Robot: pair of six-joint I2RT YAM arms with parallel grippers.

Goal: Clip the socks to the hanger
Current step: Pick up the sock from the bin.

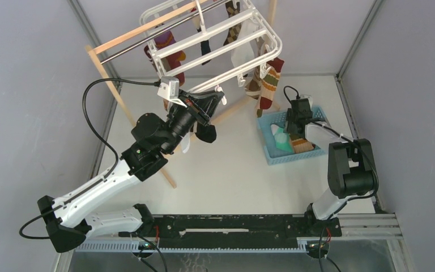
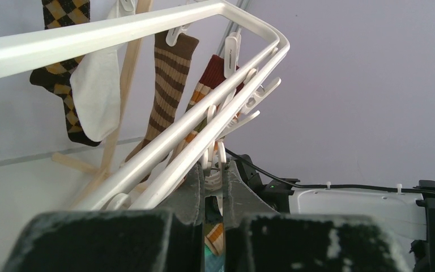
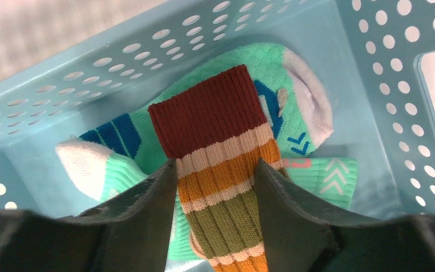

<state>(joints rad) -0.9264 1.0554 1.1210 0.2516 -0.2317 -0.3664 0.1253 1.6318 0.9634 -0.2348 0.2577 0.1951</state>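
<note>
The right gripper (image 3: 215, 170) is being held wide inside the light-blue perforated plastic basket (image 3: 90, 73). The brown-and-orange striped ribbed sock (image 3: 215, 113) is lying between its fingers, on top of the mint-green sock with white and blue patches (image 3: 272, 68). The left gripper (image 2: 214, 168) is being held narrow, pinched on a white plastic clip (image 2: 218, 154) of the white rectangular plastic hanger frame (image 2: 147, 22) directly ahead of it.

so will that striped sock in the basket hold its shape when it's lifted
Probably not: the striped sock is soft ribbed knit lying limp over the mint-green sock, so it should droop. The ribbing likely grips rather than slips. It may drag the mint one, since they overlap.
</note>
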